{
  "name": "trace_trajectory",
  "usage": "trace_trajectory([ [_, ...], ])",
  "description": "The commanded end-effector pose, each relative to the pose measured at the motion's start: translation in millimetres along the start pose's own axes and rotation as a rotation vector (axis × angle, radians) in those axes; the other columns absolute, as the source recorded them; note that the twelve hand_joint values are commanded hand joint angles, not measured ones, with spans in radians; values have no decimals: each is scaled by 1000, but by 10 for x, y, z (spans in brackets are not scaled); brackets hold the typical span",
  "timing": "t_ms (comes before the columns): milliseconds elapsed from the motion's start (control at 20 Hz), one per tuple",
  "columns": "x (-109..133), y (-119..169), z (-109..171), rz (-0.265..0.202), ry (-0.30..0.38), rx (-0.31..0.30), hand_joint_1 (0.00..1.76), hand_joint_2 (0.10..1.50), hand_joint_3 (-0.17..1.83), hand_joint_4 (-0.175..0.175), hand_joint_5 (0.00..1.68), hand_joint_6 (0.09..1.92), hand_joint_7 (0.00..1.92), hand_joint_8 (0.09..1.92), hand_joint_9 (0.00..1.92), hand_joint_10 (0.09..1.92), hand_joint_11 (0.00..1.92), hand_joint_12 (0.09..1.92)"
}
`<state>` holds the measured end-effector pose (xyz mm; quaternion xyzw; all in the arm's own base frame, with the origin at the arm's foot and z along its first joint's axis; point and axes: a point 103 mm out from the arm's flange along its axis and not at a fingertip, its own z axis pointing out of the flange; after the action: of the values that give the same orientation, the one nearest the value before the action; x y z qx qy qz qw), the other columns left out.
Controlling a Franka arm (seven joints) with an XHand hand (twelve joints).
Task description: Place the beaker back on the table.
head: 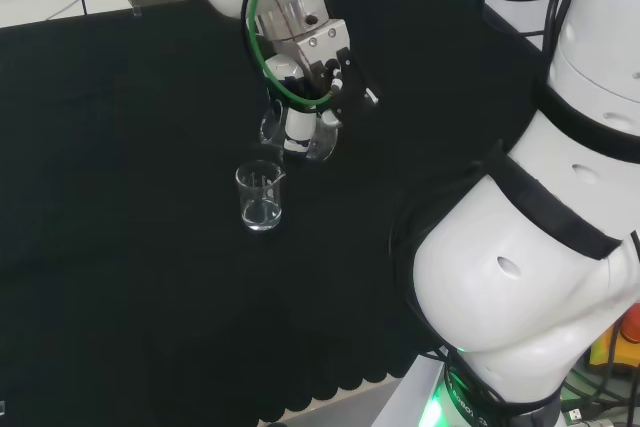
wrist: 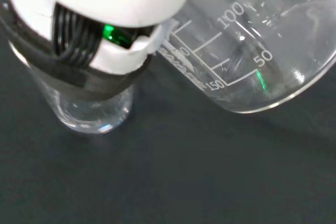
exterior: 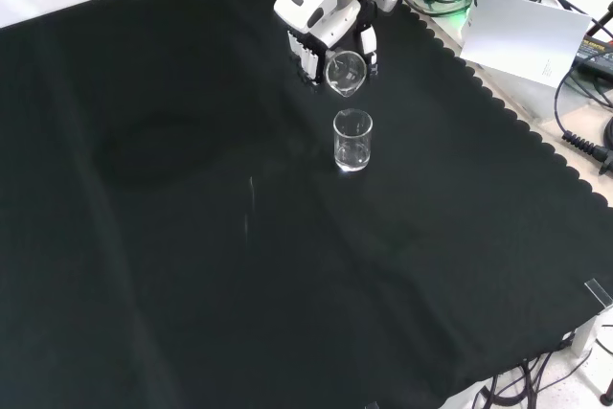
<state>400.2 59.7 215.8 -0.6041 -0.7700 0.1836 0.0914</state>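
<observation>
The hand [exterior: 330,40] grasps a tilted glass beaker [exterior: 346,72], mouth tipped toward the near side of the front view, held above the desk [exterior: 192,237]. A second, upright beaker [exterior: 352,140] stands just nearer, so the held beaker needs righting and lowering clear of it.

cloth [exterior: 172,189]: black, plain, with a scalloped edge toward the front view's right. hand [head: 315,62]: black and white, silver-grey metal at the wrist, green cable looped beside it; a green light glowed on it in the wrist view. held beaker [wrist: 252,56]: clear glass, white printed scale marks. standing beaker [exterior: 351,140]: clear, colourless. arm links [head: 520,277]: white with black bands. sheet [exterior: 522,35] beyond the cloth: white.
</observation>
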Motion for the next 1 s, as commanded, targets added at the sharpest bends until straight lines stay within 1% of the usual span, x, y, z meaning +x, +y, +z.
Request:
trace_trajectory([
  [50,-237,69,43,-99,145,-146,1435,683,475,-175,1379,341,1417,401,1594,87,1301,622],
  [100,-266,82,52,-116,170,-163,1440,613,595,-175,1364,390,1452,398,1619,87,1305,624],
  [150,-297,101,63,-133,187,-179,1444,570,670,-175,1353,427,1472,400,1635,87,1307,625],
  [250,-376,152,99,-161,231,-205,1446,534,734,-175,1340,468,1485,410,1647,87,1306,626],
  [450,-553,296,182,-177,311,-239,1446,525,751,-175,1330,498,1482,426,1649,87,1299,626],
  [700,-794,537,277,-177,398,-285,1446,530,747,-175,1321,520,1477,436,1644,87,1293,629],
  [1000,-1011,891,400,-192,478,-304,1445,533,744,-175,1318,530,1475,440,1640,87,1287,629],
])
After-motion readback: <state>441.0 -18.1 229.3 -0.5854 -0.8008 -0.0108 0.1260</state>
